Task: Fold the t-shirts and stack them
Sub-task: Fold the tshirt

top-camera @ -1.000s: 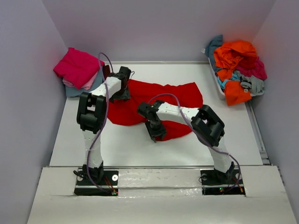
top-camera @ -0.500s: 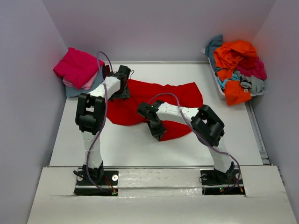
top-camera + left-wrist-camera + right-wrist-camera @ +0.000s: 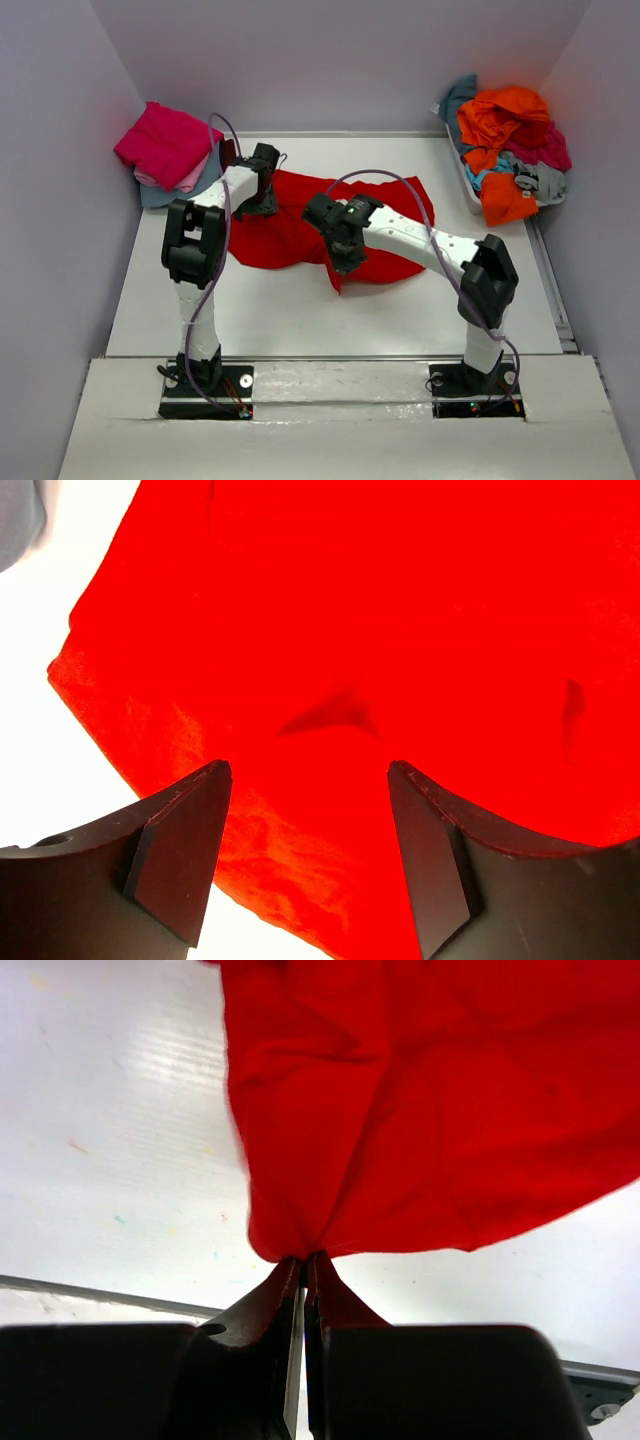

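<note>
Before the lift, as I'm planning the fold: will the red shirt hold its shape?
Probably not: the red shirt bunches into creases where the right hand pinches it. It would likely drape and drag, since the rest lies rumpled on the table.

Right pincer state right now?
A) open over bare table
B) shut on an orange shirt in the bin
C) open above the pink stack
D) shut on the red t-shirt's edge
D: in the right wrist view, the right pincer is closed tight, with a bunched edge of the red t-shirt pinched at its tips.
</note>
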{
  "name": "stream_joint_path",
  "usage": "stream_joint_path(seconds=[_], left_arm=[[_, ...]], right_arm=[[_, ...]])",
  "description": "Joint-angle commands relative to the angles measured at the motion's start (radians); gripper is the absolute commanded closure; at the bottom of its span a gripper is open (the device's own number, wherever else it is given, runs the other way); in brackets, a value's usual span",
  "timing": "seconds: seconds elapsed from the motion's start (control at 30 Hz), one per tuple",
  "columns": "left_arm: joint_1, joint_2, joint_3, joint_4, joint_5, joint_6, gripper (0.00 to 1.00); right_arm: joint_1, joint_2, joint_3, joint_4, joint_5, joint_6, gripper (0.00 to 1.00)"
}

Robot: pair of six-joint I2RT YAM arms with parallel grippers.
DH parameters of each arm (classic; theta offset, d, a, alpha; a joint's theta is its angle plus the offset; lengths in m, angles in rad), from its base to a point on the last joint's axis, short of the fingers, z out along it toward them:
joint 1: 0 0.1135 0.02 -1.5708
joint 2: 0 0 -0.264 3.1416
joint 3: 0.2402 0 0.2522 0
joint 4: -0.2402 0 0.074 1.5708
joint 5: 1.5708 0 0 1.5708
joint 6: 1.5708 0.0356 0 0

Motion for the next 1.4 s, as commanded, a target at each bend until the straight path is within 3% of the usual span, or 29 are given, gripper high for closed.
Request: stream_joint_path(seconds=[0.0, 0.37, 0.5, 0.6, 0.63, 0.73, 1.03, 1.37], left_arm=[[-0.001, -0.057, -0.017, 0.004, -0.029, 0.002, 0.24], [-0.001, -0.087, -0.066, 0.018, -0.035, 0.005, 0.24], [-0.001, -0.101, -0.079, 0.020, -0.043, 0.005, 0.24], [-0.001, -0.113, -0.096, 0.024, -0.047, 0.004, 0.24], [-0.001, -0.117, -0.101, 0.027, -0.049, 0.004, 0.24], [-0.001, -0.135, -0.119, 0.036, -0.058, 0.002, 0.24], [-0.001, -0.209, -0.188, 0.067, -0.086, -0.002, 0.24], [-0.001, -0.244, -0.262, 0.089, -0.102, -0.018, 0.24]], right_arm=[[0.009, -0.067, 0.052, -0.065, 0.151, 0.069, 0.93], [-0.095, 0.088, 0.024, -0.018, 0.169, 0.064, 0.93], [-0.113, 0.175, 0.002, -0.012, 0.130, 0.061, 0.87], [-0.113, 0.185, 0.006, -0.012, 0.115, 0.072, 0.70], [-0.113, 0.173, 0.004, -0.006, 0.112, 0.073, 0.57], [-0.113, 0.134, 0.031, -0.022, 0.139, 0.078, 0.44], [-0.113, 0.067, 0.117, -0.111, 0.127, 0.073, 0.45], [-0.083, 0.018, 0.012, -0.032, -0.002, 0.053, 0.48]])
